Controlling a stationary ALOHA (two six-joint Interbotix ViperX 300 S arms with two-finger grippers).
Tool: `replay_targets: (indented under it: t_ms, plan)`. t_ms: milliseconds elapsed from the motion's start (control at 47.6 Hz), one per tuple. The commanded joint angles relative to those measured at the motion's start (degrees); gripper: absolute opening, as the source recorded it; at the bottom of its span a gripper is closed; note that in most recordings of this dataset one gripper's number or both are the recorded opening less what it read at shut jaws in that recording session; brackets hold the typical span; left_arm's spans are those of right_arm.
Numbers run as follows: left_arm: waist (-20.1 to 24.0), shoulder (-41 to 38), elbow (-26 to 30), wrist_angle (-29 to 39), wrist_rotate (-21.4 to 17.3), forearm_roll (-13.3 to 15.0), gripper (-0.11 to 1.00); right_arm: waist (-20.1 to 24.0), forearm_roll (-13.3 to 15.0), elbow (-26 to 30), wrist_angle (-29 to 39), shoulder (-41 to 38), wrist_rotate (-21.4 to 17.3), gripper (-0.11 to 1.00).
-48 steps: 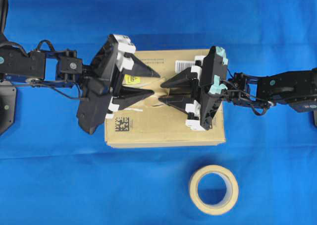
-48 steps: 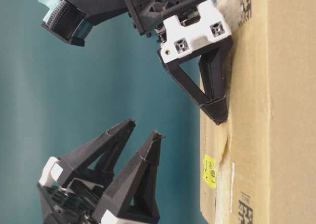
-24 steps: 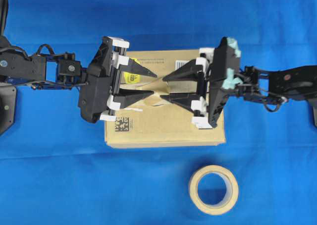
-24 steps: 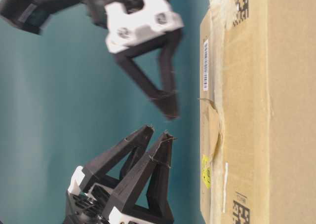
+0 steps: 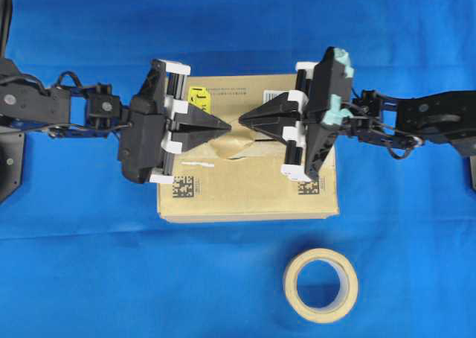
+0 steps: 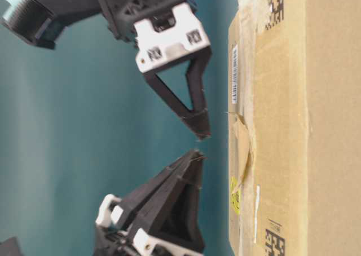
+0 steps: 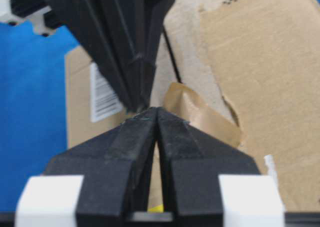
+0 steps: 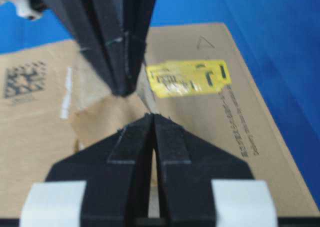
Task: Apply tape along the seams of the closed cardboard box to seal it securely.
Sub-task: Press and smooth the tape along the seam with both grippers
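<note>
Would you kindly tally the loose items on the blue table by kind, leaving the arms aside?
Cardboard box: 1
Tape roll: 1
Total: 2

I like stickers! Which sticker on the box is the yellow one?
The yellow sticker sits at the cardboard box's far-left top corner, beside the left gripper. The barcode label is white; the two square codes are black.
</note>
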State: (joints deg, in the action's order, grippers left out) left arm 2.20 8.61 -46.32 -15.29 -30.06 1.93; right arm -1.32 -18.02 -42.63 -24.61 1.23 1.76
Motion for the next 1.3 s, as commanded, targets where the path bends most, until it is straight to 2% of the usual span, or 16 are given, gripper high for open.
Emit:
replay_targets:
  t_ms: [0,231,651,1008,1281]
  plan:
    - [-0.1,-1.0,1.2,-1.8,1.7,0.2,0.00,-0.4,0.1,1.8,-0.2,0.1,0.1,-0.02]
    - [-0.1,-2.9,1.9,-2.3,5.1,0.2,0.00,-0.4,0.2,3.4,0.4,-1.8,0.1,-0.02]
    - [-0.3,-5.1,-0.6,-2.3,11.8,0.2,0.00,0.8,-0.1,4.7,1.6,-6.3,-1.0,-0.02]
    - [-0.4,-6.2,-3.5,-2.4,12.0,0.2,0.00,1.1,-0.5,1.9,1.8,-5.5,-1.0,-0.02]
    - [0.3,-3.1,-8.7,-4.4,12.3,0.3,0.00,1.1,-1.0,-1.7,0.6,-3.3,-1.1,-0.02]
